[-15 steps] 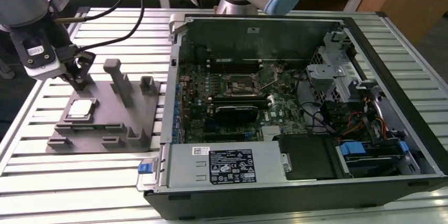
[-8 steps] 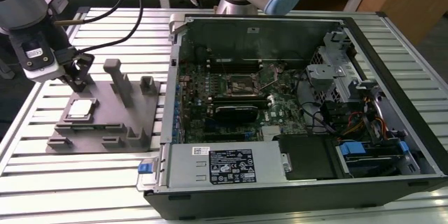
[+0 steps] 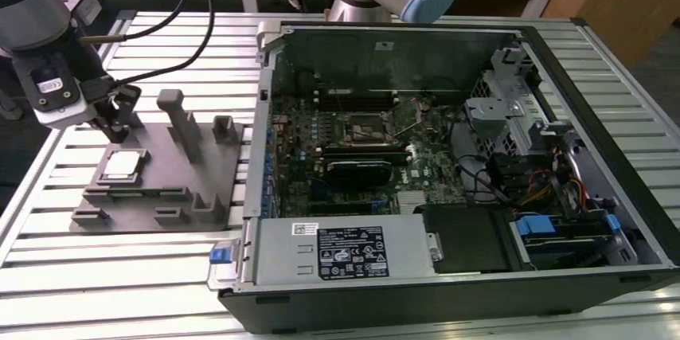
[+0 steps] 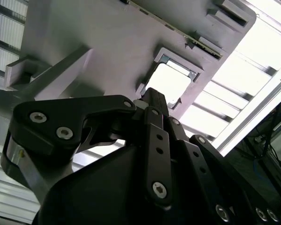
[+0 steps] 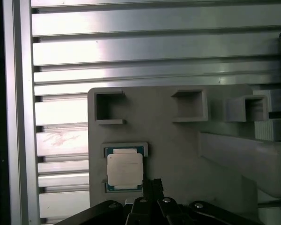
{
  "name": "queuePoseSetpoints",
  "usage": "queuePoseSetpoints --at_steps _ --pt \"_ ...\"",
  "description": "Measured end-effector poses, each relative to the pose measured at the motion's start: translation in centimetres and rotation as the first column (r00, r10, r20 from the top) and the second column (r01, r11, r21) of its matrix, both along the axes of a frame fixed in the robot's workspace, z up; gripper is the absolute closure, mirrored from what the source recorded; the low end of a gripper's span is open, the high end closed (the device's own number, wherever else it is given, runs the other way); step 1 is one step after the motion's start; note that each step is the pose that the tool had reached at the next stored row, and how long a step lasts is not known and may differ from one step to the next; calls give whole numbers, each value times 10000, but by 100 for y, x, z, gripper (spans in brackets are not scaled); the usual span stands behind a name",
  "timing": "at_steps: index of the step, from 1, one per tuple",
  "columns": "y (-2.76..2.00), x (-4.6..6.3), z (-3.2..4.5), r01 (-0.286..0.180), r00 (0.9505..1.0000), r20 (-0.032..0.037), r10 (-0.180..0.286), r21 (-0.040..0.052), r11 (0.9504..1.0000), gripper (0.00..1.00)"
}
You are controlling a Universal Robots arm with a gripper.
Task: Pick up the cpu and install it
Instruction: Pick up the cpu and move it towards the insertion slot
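The cpu, a small square chip with a silver-grey top, lies flat in a shallow holder on the grey fixture plate at the exterior view's left. My gripper hangs just above the plate, a little behind the chip and apart from it. In both wrist views the black fingers come together at one tip with nothing between them, and the cpu sits just beyond that tip. The black motherboard socket lies inside the open computer case.
The open computer case takes up the middle and the exterior view's right of the slatted metal table. Upright grey posts and pockets rise from the fixture plate near the gripper. Cables run behind the arm.
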State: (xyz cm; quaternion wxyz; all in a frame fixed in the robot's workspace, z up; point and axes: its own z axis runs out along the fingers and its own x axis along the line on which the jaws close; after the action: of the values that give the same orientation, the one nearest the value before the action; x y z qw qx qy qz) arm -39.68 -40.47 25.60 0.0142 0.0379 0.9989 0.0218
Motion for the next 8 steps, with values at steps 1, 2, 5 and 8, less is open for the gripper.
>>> queuePoseSetpoints --at_steps 1,2,5,8 --pt "-2 -3 -8 1 10000 0 -1 0 10000 89" --pt "-4 -6 -16 1 10000 0 -1 0 10000 89" --pt "-6 -17 -47 0 10000 0 0 -1 10000 89" --pt "-7 -35 -78 2 10000 0 -2 -3 10000 89"
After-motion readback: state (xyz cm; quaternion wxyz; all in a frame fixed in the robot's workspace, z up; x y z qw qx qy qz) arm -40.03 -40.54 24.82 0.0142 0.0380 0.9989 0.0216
